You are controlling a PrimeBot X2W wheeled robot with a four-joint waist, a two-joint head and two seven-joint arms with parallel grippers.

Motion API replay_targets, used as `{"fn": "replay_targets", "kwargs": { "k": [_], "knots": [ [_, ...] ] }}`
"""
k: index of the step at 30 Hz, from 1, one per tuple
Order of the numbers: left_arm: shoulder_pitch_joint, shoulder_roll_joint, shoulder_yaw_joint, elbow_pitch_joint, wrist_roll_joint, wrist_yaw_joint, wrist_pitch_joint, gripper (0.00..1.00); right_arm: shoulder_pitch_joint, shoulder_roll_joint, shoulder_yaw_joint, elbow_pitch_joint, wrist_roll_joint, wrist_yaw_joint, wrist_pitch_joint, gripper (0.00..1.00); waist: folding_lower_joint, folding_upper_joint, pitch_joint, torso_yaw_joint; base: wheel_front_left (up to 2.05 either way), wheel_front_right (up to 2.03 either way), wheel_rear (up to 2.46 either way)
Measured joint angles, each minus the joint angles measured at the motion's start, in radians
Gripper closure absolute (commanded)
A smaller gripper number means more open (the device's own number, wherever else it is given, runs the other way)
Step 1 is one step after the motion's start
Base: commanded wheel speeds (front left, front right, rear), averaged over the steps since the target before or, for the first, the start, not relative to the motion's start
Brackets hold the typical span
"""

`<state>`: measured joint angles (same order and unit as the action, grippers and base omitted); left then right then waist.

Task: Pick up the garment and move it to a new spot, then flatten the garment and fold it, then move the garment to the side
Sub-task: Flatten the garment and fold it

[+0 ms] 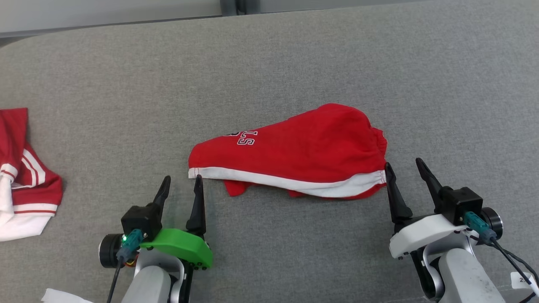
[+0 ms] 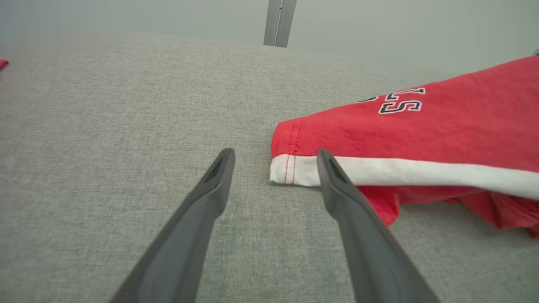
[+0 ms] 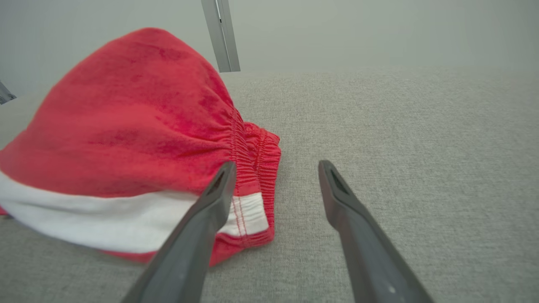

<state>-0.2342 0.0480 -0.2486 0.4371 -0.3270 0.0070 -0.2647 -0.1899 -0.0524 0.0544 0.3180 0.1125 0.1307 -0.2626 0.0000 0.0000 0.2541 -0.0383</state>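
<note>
1. Directly before you, the red garment (image 1: pixel 294 155) lies in a loose, uneven heap on the grey woven surface (image 1: pixel 269 63). It has a white band along its near edge and black-and-white lettering towards its left end.
2. At the garment's left end you have the left gripper (image 1: pixel 182 178), fingers spread wide and pinching nothing. Its inner fingertip sits right at the white-hemmed corner, though you cannot tell whether it touches.
3. From the left wrist, the garment (image 2: pixel 421 134) shows its stitched corner just beyond the left gripper (image 2: pixel 276 153). A red fold pokes out from beneath the white band.
4. At the garment's right end stands the right gripper (image 1: pixel 403 163), also spread apart and empty. Its inner finger is at the gathered waistband and its outer finger is over bare cloth surface.
5. From the right wrist, the garment (image 3: pixel 126 134) bulges up as a rounded mound beside the right gripper (image 3: pixel 276 165), and the elastic edge is puckered.
6. Well to the garment's left, a second red-and-white piece of clothing (image 1: pixel 21 176) lies at the surface's edge.
7. Beyond the garment, the surface ends against a pale wall, where a grey upright strip (image 1: pixel 236 6) rises.
8. Nearer you than the garment's left end, a white scrap (image 1: pixel 63 296) peeks in.
</note>
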Motion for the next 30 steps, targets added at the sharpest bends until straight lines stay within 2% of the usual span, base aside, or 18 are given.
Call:
{"fn": "replay_targets", "kwargs": {
  "k": [17, 18, 20, 21, 22, 23, 24, 25, 26, 27, 28, 30],
  "knots": [
    [-0.047, 0.000, 0.012, 0.071, -0.026, 0.016, 0.000, 0.00, -0.025, 0.001, 0.006, -0.005, 0.018, 0.000, 0.000, 0.00, 0.0000, 0.0000, 0.060, -0.090, 0.00, 0.00, 0.00],
    [-0.047, 0.000, 0.013, 0.072, -0.032, 0.017, 0.000, 0.04, -0.025, 0.001, 0.006, -0.005, 0.019, 0.000, 0.000, 0.00, 0.0000, 0.0000, 0.060, -0.091, 0.00, 0.00, 0.00],
    [-0.046, 0.000, 0.013, 0.073, -0.033, 0.019, 0.000, 0.20, -0.026, 0.001, 0.006, -0.005, 0.024, 0.000, 0.000, 0.00, 0.0000, 0.0000, 0.058, -0.091, 0.00, 0.00, 0.00],
    [-0.045, 0.000, 0.013, 0.072, -0.033, 0.019, 0.000, 0.26, -0.026, 0.001, 0.007, -0.005, 0.025, 0.000, 0.000, 0.00, 0.0000, 0.0000, 0.056, -0.090, 0.00, 0.00, 0.00],
    [-0.043, 0.000, 0.013, 0.068, -0.032, 0.019, 0.000, 0.27, -0.026, 0.001, 0.007, -0.005, 0.025, 0.000, 0.000, 0.00, 0.0000, 0.0000, 0.055, -0.089, 0.00, 0.00, 0.00],
    [-0.042, 0.000, 0.012, 0.065, -0.030, 0.018, 0.000, 0.35, -0.026, 0.001, 0.009, -0.005, 0.026, 0.000, 0.000, 0.00, 0.0000, 0.0000, 0.052, -0.087, 0.00, 0.00, 0.00],
    [-0.039, 0.000, 0.012, 0.062, -0.030, 0.017, 0.000, 0.51, -0.026, 0.001, 0.012, -0.003, 0.028, 0.000, 0.000, 0.00, 0.0000, 0.0000, 0.049, -0.086, 0.00, 0.00, 0.00],
    [-0.034, 0.000, 0.012, 0.060, -0.029, 0.015, 0.000, 0.55, -0.026, 0.001, 0.015, -0.001, 0.029, 0.000, 0.000, 0.00, 0.0000, 0.0000, 0.046, -0.083, 0.00, 0.00, 0.00],
    [-0.030, 0.000, 0.012, 0.059, -0.028, 0.014, 0.000, 0.65, -0.026, 0.001, 0.018, 0.001, 0.033, 0.000, 0.000, 0.00, 0.0000, 0.0000, 0.045, -0.081, 0.00, 0.00, 0.00],
    [-0.025, 0.000, 0.012, 0.056, -0.027, 0.014, 0.000, 0.86, -0.026, 0.001, 0.024, 0.001, 0.037, 0.000, 0.000, 0.00, 0.0000, 0.0000, 0.043, -0.079, 0.00, 0.00, 0.00],
    [-0.023, 0.000, 0.012, 0.052, -0.021, 0.014, 0.000, 1.00, -0.026, 0.001, 0.031, 0.001, 0.038, 0.000, 0.000, 0.00, 0.0000, 0.0000, 0.041, -0.076, 0.00, 0.00, 0.00],
    [-0.023, 0.000, 0.012, 0.048, -0.020, 0.014, 0.000, 1.00, -0.026, 0.001, 0.044, 0.001, 0.046, 0.000, 0.000, 0.00, 0.0000, 0.0000, 0.038, -0.071, 0.00, 0.00, 0.00]
  ]
}}
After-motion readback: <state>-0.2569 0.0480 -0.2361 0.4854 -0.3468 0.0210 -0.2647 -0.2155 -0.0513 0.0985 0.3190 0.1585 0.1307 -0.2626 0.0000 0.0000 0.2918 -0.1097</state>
